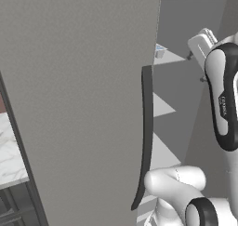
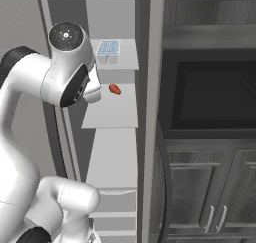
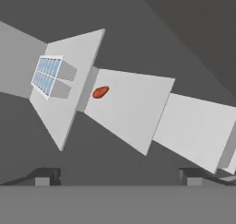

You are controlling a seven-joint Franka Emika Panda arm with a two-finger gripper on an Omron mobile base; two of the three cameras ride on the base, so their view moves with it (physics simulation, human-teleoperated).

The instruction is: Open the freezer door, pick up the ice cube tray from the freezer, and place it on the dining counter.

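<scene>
Spread, empty fingers (image 3: pixel 119 176) face one ice cube tray (image 3: pixel 46 74) and one red item (image 3: pixel 100 91) on white shelves (image 3: pixel 131 110).

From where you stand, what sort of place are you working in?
A home kitchen, most likely. The open freezer has white shelves holding an ice cube tray; to its right are dark wood-grain cabinet doors under a built-in oven recess.

- The light is soft and even, with no glare.
- The freezer (image 2: pixel 112 107) shelves look bright white, and its back wall is light grey.
- Everything looks a bit blurry and grainy, with jagged edges.
</scene>
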